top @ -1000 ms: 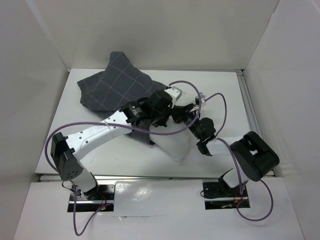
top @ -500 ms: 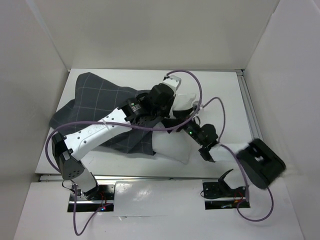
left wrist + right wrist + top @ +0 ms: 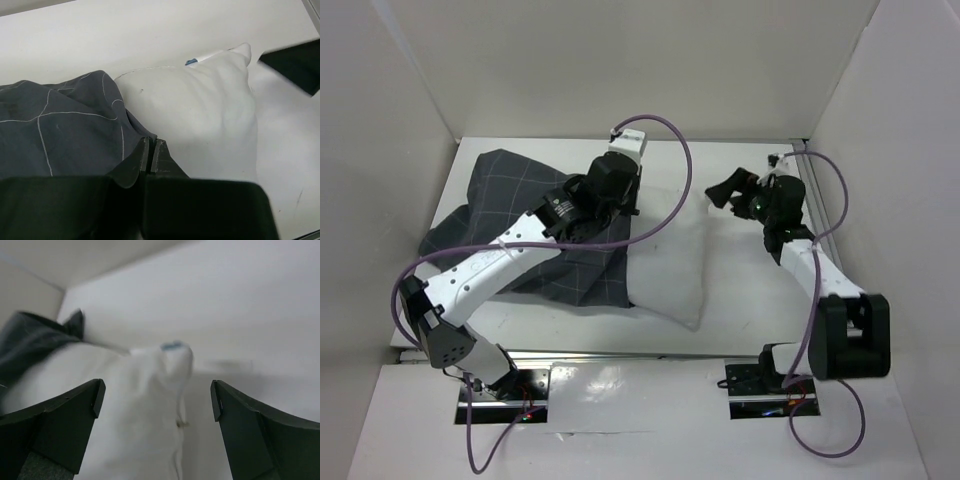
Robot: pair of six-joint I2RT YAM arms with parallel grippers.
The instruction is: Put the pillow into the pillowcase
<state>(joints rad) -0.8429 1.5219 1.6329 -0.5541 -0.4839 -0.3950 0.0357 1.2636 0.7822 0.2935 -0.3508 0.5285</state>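
1 pillow and 1 pillowcase lay side by side on the white table, the pillowcase to the left and the pillow to the right. The pillowcase's right edge overlapped the pillow's left side; whether that side was inside the cloth or merely under it could not be told. Most of the pillow showed bare, with 1 small blue tag at its far corner. Of the 2 grippers, the left gripper sat at that overlapping hem, its 2 fingers pressed together with no gap; the hem reached the tips, but whether cloth lay between them could not be told. The right gripper hovered off the pillow's far right corner, its 2 fingers spread wide and holding nothing.
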